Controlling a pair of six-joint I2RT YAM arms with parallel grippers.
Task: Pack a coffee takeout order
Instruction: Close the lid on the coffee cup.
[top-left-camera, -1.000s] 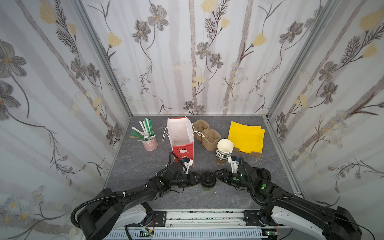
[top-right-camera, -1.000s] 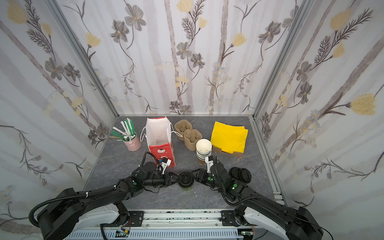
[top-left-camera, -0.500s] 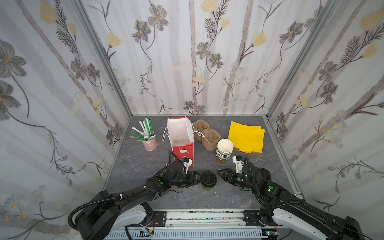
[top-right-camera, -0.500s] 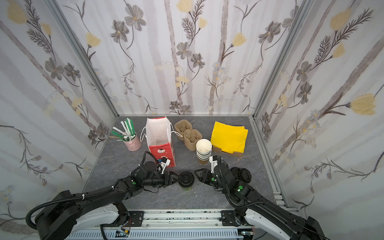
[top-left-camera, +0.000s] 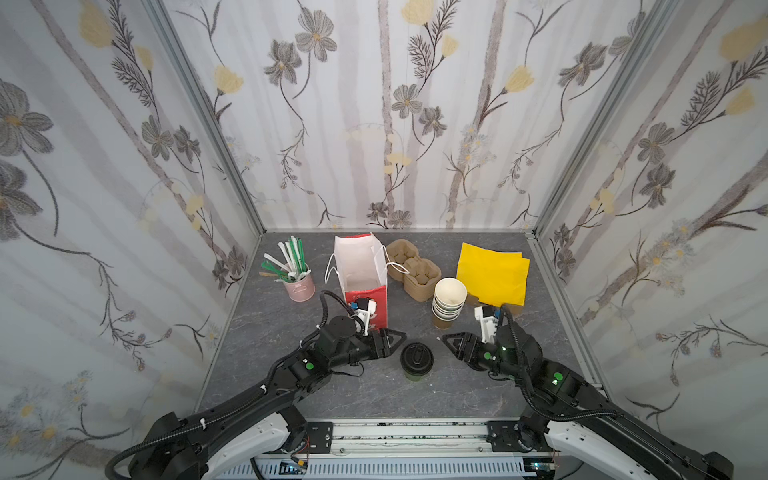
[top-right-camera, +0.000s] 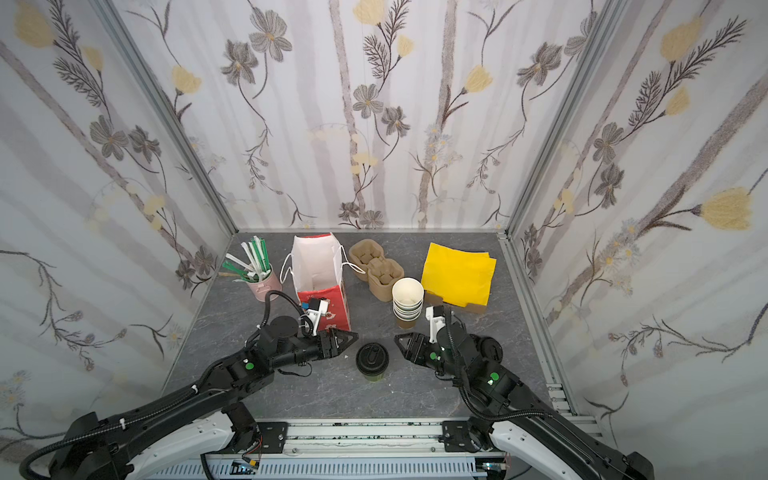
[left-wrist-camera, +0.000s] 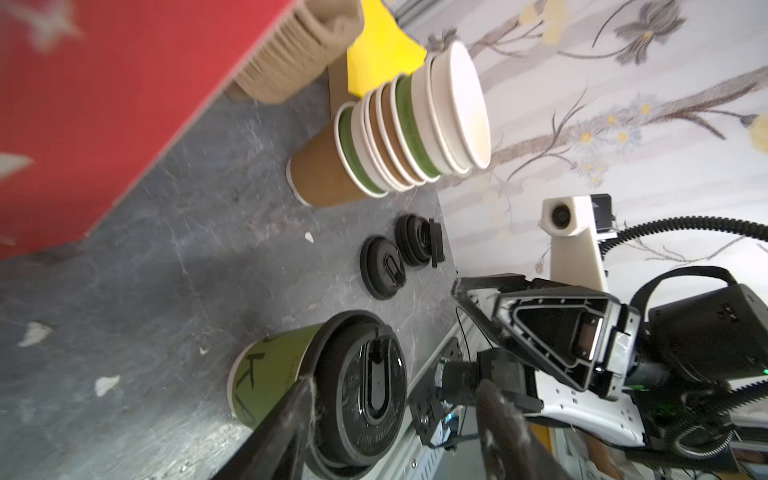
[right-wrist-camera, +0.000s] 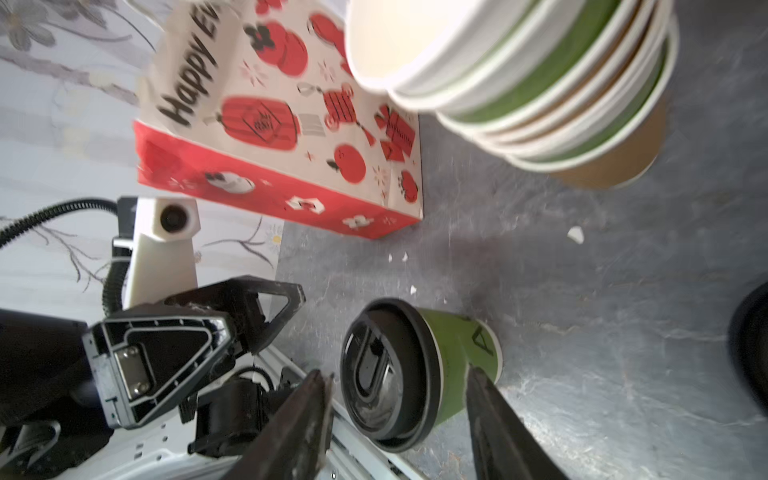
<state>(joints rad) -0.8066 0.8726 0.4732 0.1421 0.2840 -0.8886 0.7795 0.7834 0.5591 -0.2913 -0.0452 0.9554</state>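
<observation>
Lidded cup (top-left-camera: 417, 360) stands upright between left tool (top-left-camera: 397, 343) and right tool (top-left-camera: 451, 345), both parted, gripping nothing.
Bare worktop (top-left-camera: 374, 395) nearer; behind, one cup stack (top-left-camera: 449, 299), one bag (top-left-camera: 357, 266), lids (left-wrist-camera: 382, 268) rightward; farthest, one carrier (top-left-camera: 415, 270), napkins (top-left-camera: 492, 270), straws (top-left-camera: 291, 257).

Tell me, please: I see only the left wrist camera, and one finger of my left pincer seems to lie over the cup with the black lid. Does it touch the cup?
Observer: No. In the right wrist view, bare table shows between the open left pincer and the cup.
Operator: Thank you. Of the bag I see only one red side. Is it open on top?
Observer: Yes. In both top views the bag stands upright, with its mouth wide open.
</observation>
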